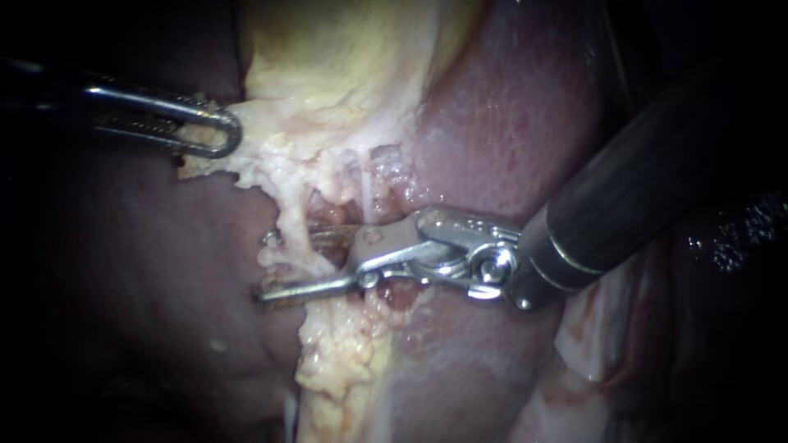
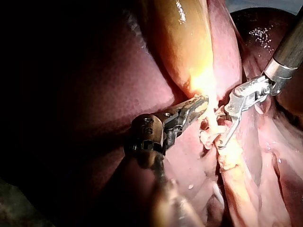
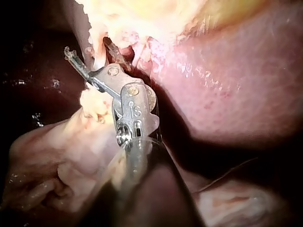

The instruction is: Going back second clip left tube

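While my left instrument (image 1: 220, 131) is coming in from the left, its claw is pinching the ragged pale edge of tissue just under the gallbladder (image 1: 328, 57) and holding it out sideways. I am reading that as traction, meant to spread the strands below and show them against the liver (image 1: 509, 123). My right instrument (image 1: 265, 267) is reaching in from the upper right with its claw spread. One jaw is lying in front of the left tube (image 1: 286, 217) and the other is passing behind it, so the tube is running through the gap and nothing is squeezing it. The right wrist view is showing the same straddle, with pale strand between the two jaws. A small metal glint (image 1: 269, 239) is sitting at the tube's left edge near the upper jaw tip. I am not able to say whether it is a clip or the jaw itself. Judging from the task, this is the withdrawal. The spread claw is looking placed to slide back along its own shaft line, and the risk I am noting is a jaw tip catching the fatty strand on the way out. No dish or tray is showing in any view. The only sac is the gallbladder, glowing yellow in the left wrist view, with its contents hidden.
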Motion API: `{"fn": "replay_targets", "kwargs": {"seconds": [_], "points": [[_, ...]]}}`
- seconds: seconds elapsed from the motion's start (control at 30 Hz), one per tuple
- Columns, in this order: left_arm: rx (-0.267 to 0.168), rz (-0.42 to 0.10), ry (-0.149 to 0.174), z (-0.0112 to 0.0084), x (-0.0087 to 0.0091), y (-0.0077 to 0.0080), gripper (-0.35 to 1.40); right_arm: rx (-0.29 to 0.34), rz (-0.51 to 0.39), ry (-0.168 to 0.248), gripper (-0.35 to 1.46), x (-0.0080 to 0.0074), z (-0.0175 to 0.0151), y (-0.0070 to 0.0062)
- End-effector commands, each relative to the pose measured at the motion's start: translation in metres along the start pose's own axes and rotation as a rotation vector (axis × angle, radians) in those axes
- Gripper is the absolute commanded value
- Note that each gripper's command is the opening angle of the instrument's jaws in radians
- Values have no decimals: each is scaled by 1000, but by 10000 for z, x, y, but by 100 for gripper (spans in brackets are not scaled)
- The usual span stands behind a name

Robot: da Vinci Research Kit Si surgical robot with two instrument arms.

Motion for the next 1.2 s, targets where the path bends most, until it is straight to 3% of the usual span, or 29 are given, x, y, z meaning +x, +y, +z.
{"fn": "replay_targets", "kwargs": {"seconds": [0.03,0.2,0.43,0.57,0.77,1.0,1.07,1.2], "points": [[0,0,0,0,0,0,-35,-4,1,0,50,1,-2,1],[0,0,0,-1,0,0,-35,-14,-22,-5,50,2,-6,1],[-2,0,-1,-2,0,-1,-35,-27,-24,-42,50,0,-20,0],[-2,0,-1,-2,0,-1,-35,-5,-34,-46,50,0,-27,-3],[-2,0,-1,-3,0,-1,-35,47,-46,-57,50,-1,-37,-17],[-2,1,-1,-3,0,-1,-35,78,-153,-63,50,2,-56,-37],[-2,1,-1,-3,0,-1,-35,59,-202,-91,50,4,-68,-42],[-2,1,-1,-3,0,-1,-35,10,-319,-236,50,15,-94,-48]]}}
